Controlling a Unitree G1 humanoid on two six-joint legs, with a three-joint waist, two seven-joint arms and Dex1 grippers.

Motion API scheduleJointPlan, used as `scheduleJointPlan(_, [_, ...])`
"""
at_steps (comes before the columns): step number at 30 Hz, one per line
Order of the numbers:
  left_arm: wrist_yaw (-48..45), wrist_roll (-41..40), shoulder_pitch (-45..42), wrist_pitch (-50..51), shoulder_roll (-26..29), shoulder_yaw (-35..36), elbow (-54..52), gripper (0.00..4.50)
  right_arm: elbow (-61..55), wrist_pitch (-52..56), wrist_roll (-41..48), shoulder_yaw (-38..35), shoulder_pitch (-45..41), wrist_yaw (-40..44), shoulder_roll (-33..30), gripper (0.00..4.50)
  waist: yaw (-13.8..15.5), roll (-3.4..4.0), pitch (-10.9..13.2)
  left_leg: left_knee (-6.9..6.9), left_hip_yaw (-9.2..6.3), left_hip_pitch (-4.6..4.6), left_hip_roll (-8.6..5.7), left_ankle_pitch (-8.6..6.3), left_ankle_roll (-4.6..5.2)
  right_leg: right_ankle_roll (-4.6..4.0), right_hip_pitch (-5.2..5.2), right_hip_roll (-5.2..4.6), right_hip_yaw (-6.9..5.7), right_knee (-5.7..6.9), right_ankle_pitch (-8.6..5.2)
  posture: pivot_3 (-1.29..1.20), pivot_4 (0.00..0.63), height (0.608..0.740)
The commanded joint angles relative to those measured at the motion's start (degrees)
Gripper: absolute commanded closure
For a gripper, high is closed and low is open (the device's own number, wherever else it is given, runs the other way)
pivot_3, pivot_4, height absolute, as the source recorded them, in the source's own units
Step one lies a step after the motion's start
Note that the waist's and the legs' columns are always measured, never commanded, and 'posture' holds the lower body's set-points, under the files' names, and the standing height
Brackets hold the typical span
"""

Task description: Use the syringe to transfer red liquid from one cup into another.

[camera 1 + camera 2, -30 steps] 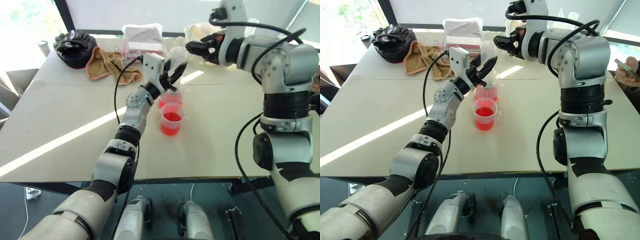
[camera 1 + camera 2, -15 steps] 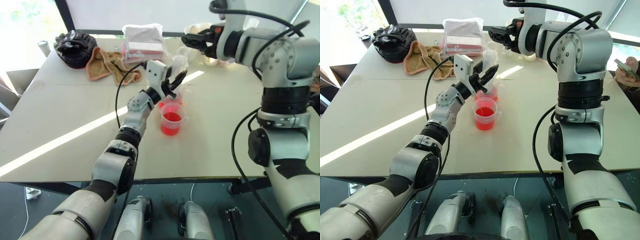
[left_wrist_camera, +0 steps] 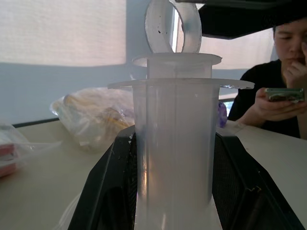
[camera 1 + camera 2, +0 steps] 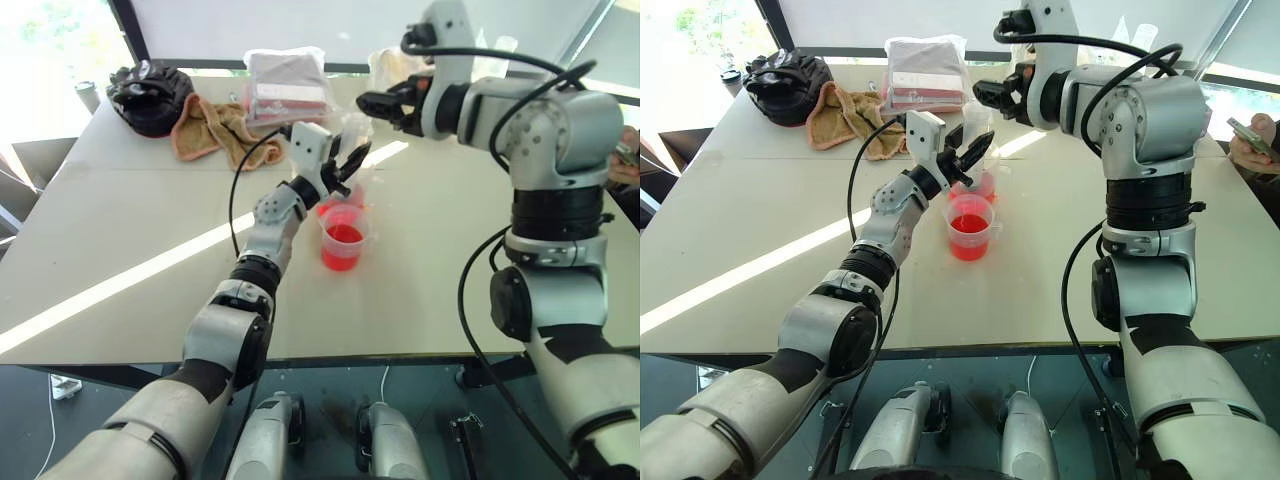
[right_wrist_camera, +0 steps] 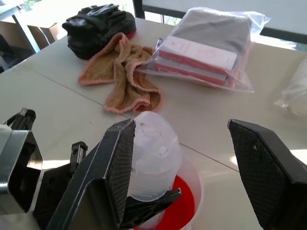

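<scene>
Left eye view: near tabletop (image 4: 120,300) edge bare | front cup (image 4: 343,240) with red liquid (image 4: 342,235) mid-table | left gripper (image 4: 345,163) pinching upright syringe (image 3: 173,143) over rear cup (image 5: 189,201) | right gripper (image 5: 192,143) spread above plunger | towel (image 4: 215,125), bag (image 4: 150,90) at far edge

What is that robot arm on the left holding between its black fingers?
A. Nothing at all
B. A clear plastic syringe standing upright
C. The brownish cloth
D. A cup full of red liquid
B: the left wrist view shows the left gripper shut on the upright clear syringe, its black fingers against the barrel on both sides.
</scene>
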Motion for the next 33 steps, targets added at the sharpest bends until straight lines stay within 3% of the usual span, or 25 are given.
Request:
scheduleJointPlan(1, [0.1,0.42,-0.97,-0.81,-0.36,-0.21,-1.31,3.04,-3.38,-0.55,-0.32,0.08,-0.18,0.1,-0.51,1.33,0.0,0.0,0.0,0.0,0.0,0.0,0.0,0.0,0.0,0.0,0.0,0.0,0.0,0.0,0.0,0.0,0.15,0.74])
scheduleJointPlan(21, [-0.33,0.28,-0.1,-0.43,-0.79,-0.55,-3.1,3.04,6.23,-11.95,-5.83,1.09,0.4,-1.99,3.09,1.33,-0.06,0.01,0.01,-0.01,0.05,-0.01,0.0,0.03,0.07,0.0,-0.01,0.02,0.0,0.0,0.0,0.0,0.15,0.74])
scheduleJointPlan(24, [-0.31,0.35,0.07,-0.45,-0.86,-0.65,-3.35,3.04,7.05,-12.3,-5.91,0.91,0.28,-2.29,3.52,2.24,-0.14,0.01,0.01,-0.02,0.05,-0.01,0.01,0.03,0.07,0.0,-0.02,0.03,0.0,0.0,0.0,0.0,0.15,0.74])
scheduleJointPlan(28, [-0.19,0.37,0.03,-0.47,-0.89,-0.72,-3.46,3.04,6.94,-11.94,-5.74,0.82,0.45,-2.0,4.12,4.32,-0.03,0.01,0.01,-0.02,0.05,-0.01,0.01,0.03,0.07,0.0,-0.02,0.03,0.0,0.0,0.0,0.0,0.15,0.74])
scheduleJointPlan(33, [0.06,0.45,-0.26,-0.48,-0.9,-0.64,-3.18,3.04,5.75,-11.11,-4.5,-0.16,0.7,-1.63,4.88,4.47,-0.06,0.01,0.01,-0.02,0.05,-0.01,0.0,0.03,0.07,0.0,-0.01,0.02,0.0,-0.01,0.0,0.0,0.15,0.74])
